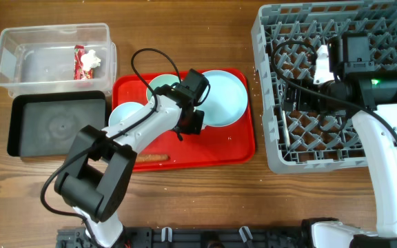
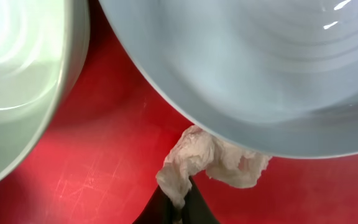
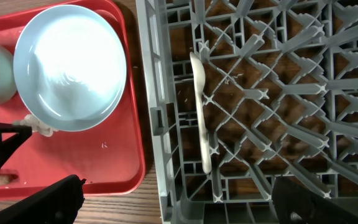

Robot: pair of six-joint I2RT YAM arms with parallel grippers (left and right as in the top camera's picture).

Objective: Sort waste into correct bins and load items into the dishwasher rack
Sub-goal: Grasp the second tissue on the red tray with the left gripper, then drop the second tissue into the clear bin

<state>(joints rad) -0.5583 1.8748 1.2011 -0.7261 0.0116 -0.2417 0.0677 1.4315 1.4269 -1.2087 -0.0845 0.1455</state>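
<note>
My left gripper (image 1: 188, 125) is shut on a crumpled white tissue (image 2: 210, 158) on the red serving tray (image 1: 212, 148), at the near rim of the pale-blue plate (image 1: 222, 96). The tissue also shows in the right wrist view (image 3: 39, 127). A pale-green bowl and a pale-blue bowl (image 1: 160, 86) (image 1: 123, 114) sit left of the plate. An orange-brown stick (image 1: 150, 160) lies at the tray's front. My right gripper (image 3: 179, 199) is open and empty above the grey dishwasher rack (image 1: 274, 138). A white spoon (image 3: 201, 112) lies in the rack. The yellow cup is out of view.
A clear tub (image 1: 19, 65) at the back left holds a red-and-white wrapper (image 1: 83, 60) and a white crumpled bit. A black tray (image 1: 57, 124) sits in front of it. A few white specks (image 3: 103, 145) lie on the red tray.
</note>
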